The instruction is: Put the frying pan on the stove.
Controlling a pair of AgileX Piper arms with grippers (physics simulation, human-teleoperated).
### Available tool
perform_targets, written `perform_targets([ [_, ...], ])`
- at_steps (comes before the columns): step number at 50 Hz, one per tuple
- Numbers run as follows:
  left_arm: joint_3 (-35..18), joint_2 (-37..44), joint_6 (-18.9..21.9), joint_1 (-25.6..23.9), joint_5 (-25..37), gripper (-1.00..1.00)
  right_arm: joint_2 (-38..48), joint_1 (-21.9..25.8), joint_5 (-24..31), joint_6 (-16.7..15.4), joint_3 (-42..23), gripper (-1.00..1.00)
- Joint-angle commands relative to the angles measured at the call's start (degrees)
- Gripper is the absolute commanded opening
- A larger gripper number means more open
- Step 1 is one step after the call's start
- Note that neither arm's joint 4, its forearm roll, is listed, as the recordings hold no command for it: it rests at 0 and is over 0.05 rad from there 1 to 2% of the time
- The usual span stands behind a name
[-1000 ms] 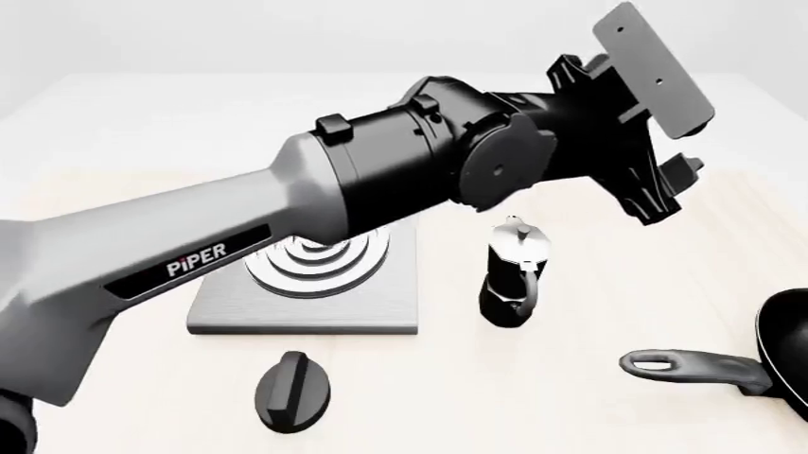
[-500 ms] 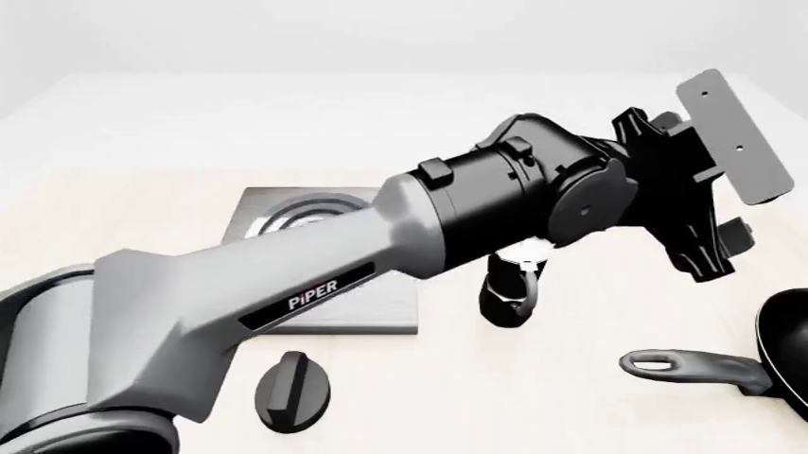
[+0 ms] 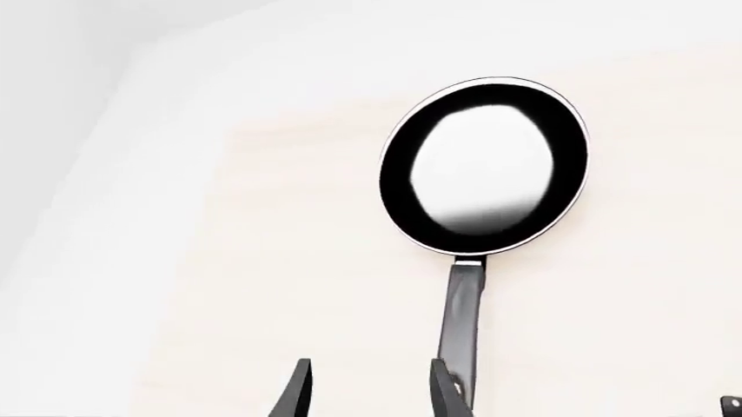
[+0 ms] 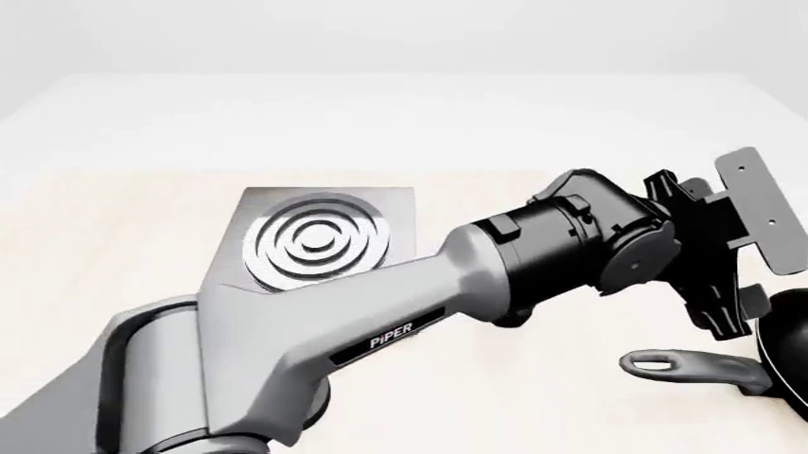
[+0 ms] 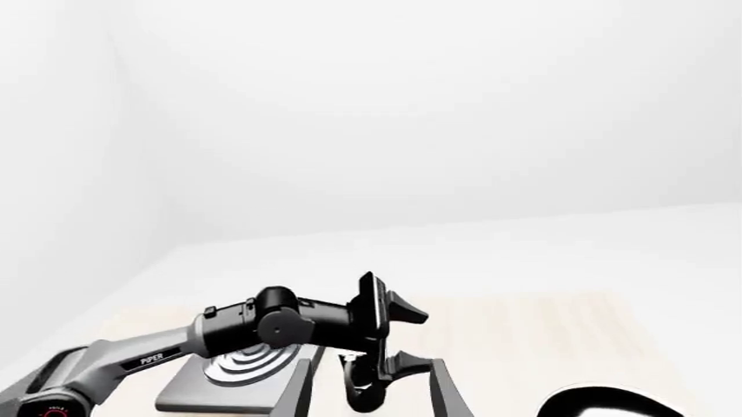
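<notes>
The front camera is looking forward and down over the tabletop (image 4: pixel 114 218). The left wrist camera is staring down closely at the frying pan (image 3: pixel 484 165). The right wrist camera is sitting high, sharing the stove (image 5: pixel 238 378) with the front view.

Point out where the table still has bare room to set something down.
Bare wood shows left of the stove and beyond it toward the far edge. The near-right corner is crowded: the frying pan lies there, with the left gripper just above its handle.
</notes>
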Motion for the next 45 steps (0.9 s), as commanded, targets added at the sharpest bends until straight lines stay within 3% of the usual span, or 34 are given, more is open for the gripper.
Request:
perform_targets([
  [1, -3.05, 4.09, -0.26, -0.61, 1.59, 1.0, 0.0, 0.11, 0.0, 0.12, -0.03, 1.0],
  [21, -8.7, 10.63, -1.14, -0.23, 2.89, 1.0, 0.0, 0.47, 0.0, 0.16, 0.01, 1.0],
  [45, -4.47, 12.1, -3.23, -1.57, -1.42, 1.0, 0.0, 0.45, 0.0, 0.48, 0.21, 1.0],
])
